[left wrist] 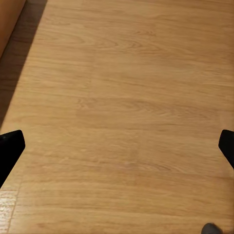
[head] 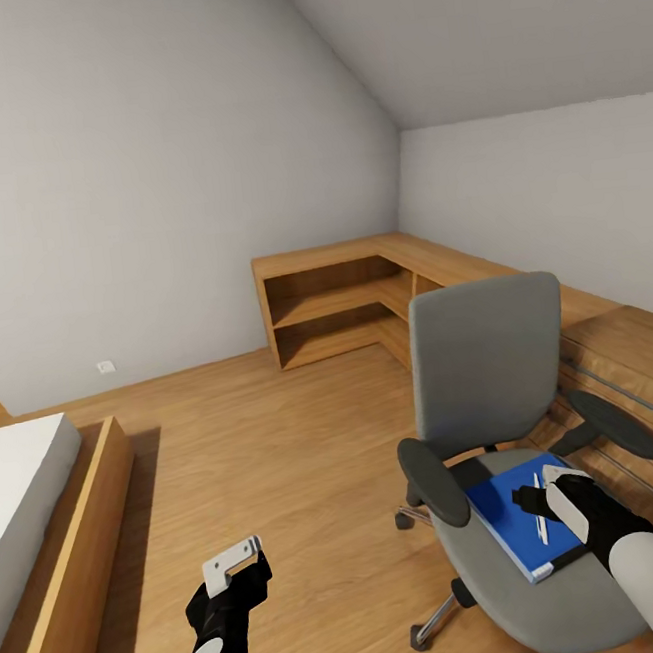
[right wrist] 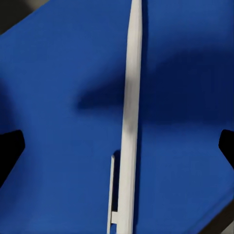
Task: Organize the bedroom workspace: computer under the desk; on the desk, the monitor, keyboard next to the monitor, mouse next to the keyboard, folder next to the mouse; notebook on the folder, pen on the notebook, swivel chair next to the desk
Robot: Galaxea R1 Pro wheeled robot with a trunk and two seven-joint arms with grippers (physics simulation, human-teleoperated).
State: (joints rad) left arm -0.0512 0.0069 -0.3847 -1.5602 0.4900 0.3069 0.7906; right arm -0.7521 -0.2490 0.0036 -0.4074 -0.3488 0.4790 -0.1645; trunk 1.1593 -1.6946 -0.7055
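The swivel chair (head: 486, 360), grey with black armrests, stands on the wooden floor at the right of the head view. The blue folder (head: 502, 509) lies flat on its seat, and the white pen (head: 541, 527) rests on the folder. My right gripper (head: 547, 494) hovers open just above the pen. In the right wrist view the pen (right wrist: 129, 122) runs lengthwise across the folder (right wrist: 58, 97), between the spread fingertips (right wrist: 9, 146). My left gripper (head: 236, 567) hangs open over bare floor. The notebook, desk, monitor, keyboard, mouse and computer are out of view.
A low wooden L-shaped shelf unit (head: 334, 306) fills the far corner under the sloped ceiling. A wooden stepped ledge (head: 631, 355) runs along the right wall behind the chair. A bed in a wooden frame (head: 57, 536) sits at the left. Open floor (head: 278, 442) lies between them.
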